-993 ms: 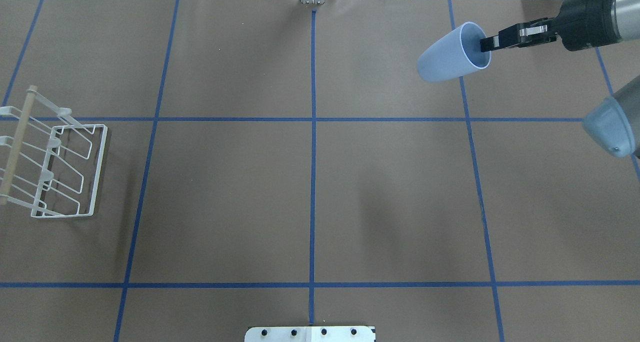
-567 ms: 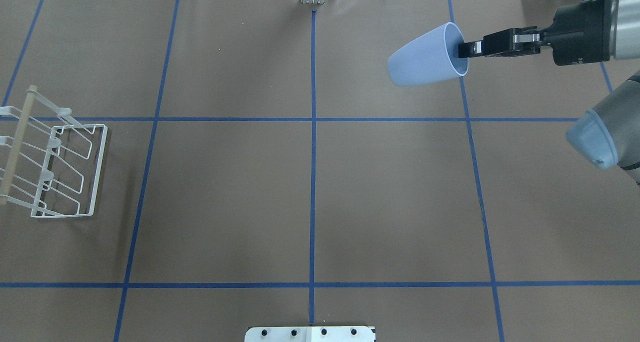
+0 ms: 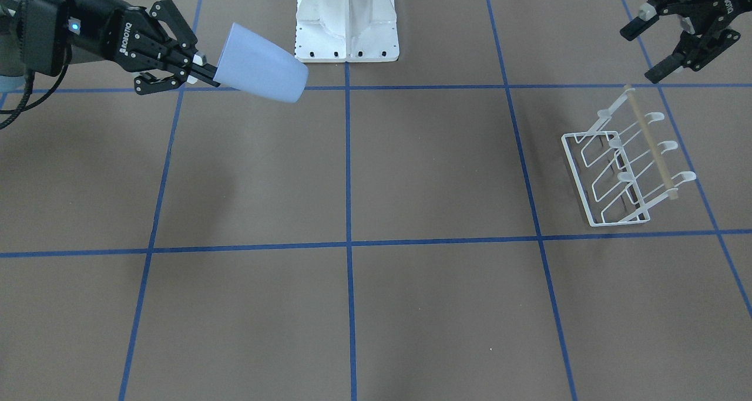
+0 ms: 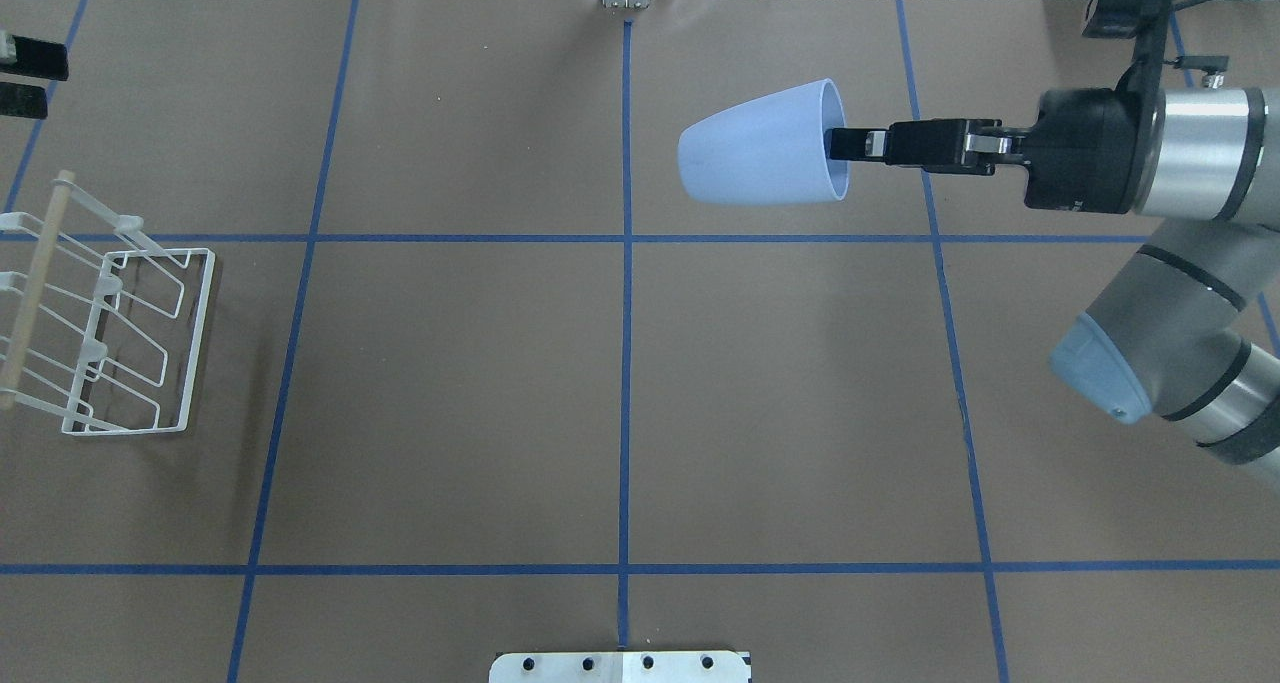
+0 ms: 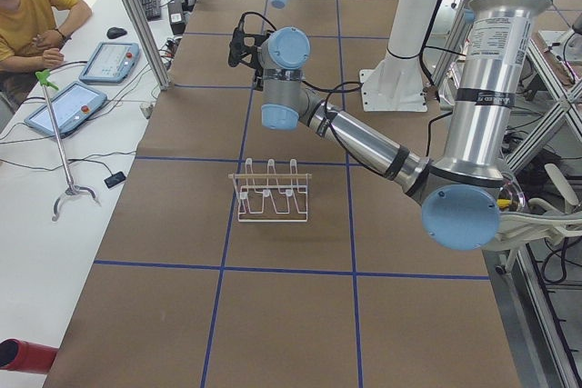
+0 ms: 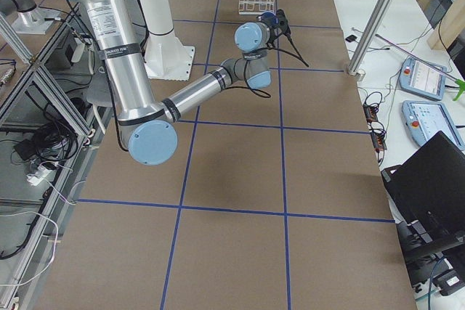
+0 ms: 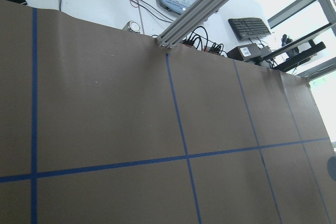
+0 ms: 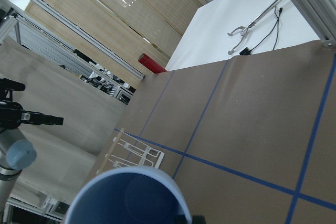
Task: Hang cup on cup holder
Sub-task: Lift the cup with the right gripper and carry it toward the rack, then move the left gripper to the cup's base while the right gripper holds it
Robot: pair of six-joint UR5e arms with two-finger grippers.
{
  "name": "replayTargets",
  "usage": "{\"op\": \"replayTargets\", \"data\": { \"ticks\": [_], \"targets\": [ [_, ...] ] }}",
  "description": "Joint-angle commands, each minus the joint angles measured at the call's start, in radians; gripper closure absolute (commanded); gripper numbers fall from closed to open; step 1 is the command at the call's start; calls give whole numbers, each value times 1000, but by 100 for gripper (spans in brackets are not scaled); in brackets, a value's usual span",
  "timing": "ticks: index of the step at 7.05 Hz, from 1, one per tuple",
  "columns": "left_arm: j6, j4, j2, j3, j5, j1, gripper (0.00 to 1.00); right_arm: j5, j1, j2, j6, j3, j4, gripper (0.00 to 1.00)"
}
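The light blue cup [image 4: 755, 145] lies on its side in the air, mouth towards my right gripper [image 4: 838, 145], which is shut on its rim, one finger inside. It is over the far half of the table, just right of the centre line. In the front view the cup [image 3: 261, 72] and right gripper [image 3: 212, 77] are at upper left. The white wire cup holder [image 4: 37, 283] stands at the table's left end, empty; it also shows in the front view [image 3: 650, 142]. My left gripper [image 3: 640, 54] is open and empty, hovering beside the holder's far end.
The white robot pedestal base [image 3: 346, 19] is at the near middle edge. Blue tape lines grid the brown table cover [image 4: 450, 393]. A person and tablets [image 5: 82, 79] are at a side bench beyond the far edge.
My right gripper has carried the cup leftwards towards the table's centre line and levelled it. My left gripper's fingertips have come into the overhead view at the left edge.
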Motion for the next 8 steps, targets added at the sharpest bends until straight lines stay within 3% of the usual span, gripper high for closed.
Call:
{"op": "replayTargets", "data": {
  "ticks": [1, 3, 8],
  "targets": [
    [-246, -183, -49, -1, 149, 134, 2, -142, -112, 0, 13, -1, 102, 100],
    [-418, -256, -106, -4, 231, 192, 2, -257, -191, 0, 48, -1, 184, 100],
    [-693, -446, -141, 13, 379, 300, 2, -441, -349, 37, 88, -4, 337, 100]
  ]
}}
